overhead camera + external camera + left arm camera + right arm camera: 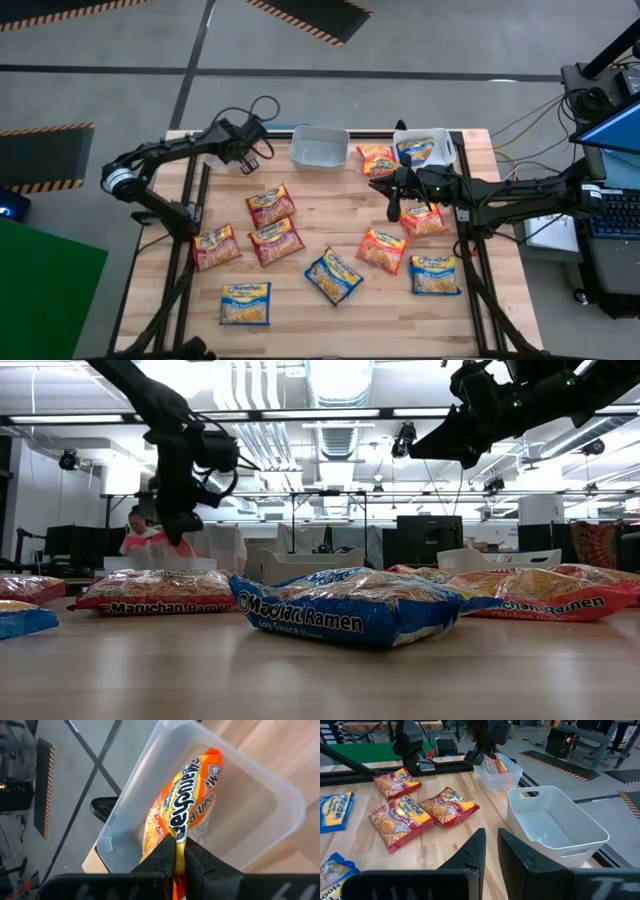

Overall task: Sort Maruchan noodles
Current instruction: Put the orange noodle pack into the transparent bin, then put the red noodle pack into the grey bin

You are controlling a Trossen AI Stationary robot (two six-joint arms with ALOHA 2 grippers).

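My left gripper [176, 865] is shut on an orange Maruchan packet [192, 790] over a small clear bin [272, 805] at the table's far left corner; in the high view the gripper [248, 155] hides that bin. My right gripper [491, 850] hovers above the table's right half [392, 205], its fingers nearly together with nothing between them. Several red, blue and orange packets lie flat on the wooden table, such as a red one [270, 205], a blue one [333, 275] and an orange one [383, 250]. My left gripper pinches the orange packet by one short end [176, 839] between its two fingers. The fingers come from above, slanting down. The packet hangs below them, reaching down inside the clear bin's walls; whether its lower end [212, 757] rests on the bin's floor I cannot tell.
An empty white bin [320, 148] stands at the far edge's middle. Right of it a bin [440, 140] holds a blue packet, with an orange packet [377, 158] beside it. The table drops off just beyond the clear bin. A person shows in the room behind [135, 525].
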